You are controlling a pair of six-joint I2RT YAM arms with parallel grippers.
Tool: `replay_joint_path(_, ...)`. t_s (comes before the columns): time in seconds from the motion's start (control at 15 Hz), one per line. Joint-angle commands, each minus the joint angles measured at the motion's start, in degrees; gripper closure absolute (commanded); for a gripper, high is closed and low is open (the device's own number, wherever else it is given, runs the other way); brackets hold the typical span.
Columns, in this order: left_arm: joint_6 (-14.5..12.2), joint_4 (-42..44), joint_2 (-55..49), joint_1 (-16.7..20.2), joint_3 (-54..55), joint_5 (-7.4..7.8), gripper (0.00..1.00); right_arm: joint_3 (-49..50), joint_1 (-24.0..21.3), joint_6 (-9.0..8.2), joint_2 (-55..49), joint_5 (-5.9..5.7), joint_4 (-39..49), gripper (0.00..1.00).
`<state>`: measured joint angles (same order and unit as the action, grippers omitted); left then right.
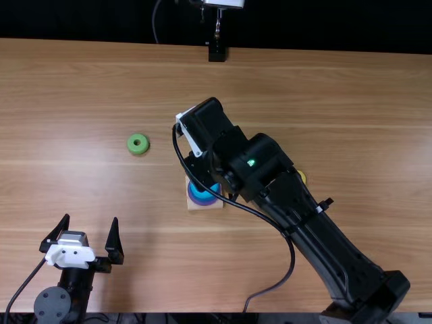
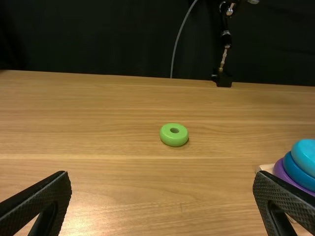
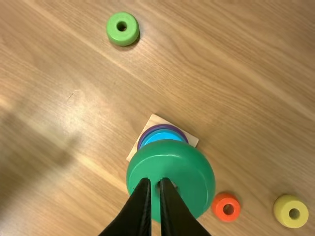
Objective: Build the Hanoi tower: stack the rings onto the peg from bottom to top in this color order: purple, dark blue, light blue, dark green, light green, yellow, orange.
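- Light brown wooden table (image 1: 81, 169) carries all the work, with a black curtain (image 2: 98, 39) behind it.
- On the square base of pale wood (image 3: 153, 120), three rings are in place, in correct order: the purple ring (image 2: 279, 171) lowest, the dark blue ring (image 2: 294, 173) over it, the light blue ring (image 2: 306, 151) uppermost.
- Fourth comes the dark green ring (image 3: 192, 169); the right gripper (image 3: 159, 181) has it clamped, as far as I can judge from so near, above the table and not on the stack.
- Three other rings wait on the table: the light green one (image 2: 173, 134) well apart from the base, the orange one (image 3: 226, 207) and the yellow one (image 3: 291, 211).
- The left gripper (image 2: 161, 175) is empty, its fingers wide apart.
- So four rings remain to be placed, dark green first.
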<state>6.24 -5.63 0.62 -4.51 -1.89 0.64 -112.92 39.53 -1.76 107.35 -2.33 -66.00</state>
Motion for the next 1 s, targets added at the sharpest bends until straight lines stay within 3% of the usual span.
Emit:
replay_joint_path(0.0, -0.23, -0.28, -0.62, 0.03, 1.89, 0.09, 0.00, -1.07, -1.74, 0.18, 0.32, 0.22, 0.12, 1.00)
replay_joint_path(0.93, -0.23, -0.28, -0.62, 0.03, 1.89, 0.09, 0.00, -1.07, -2.26, 0.07, 1.02, 0.32, 0.23, 1.00)
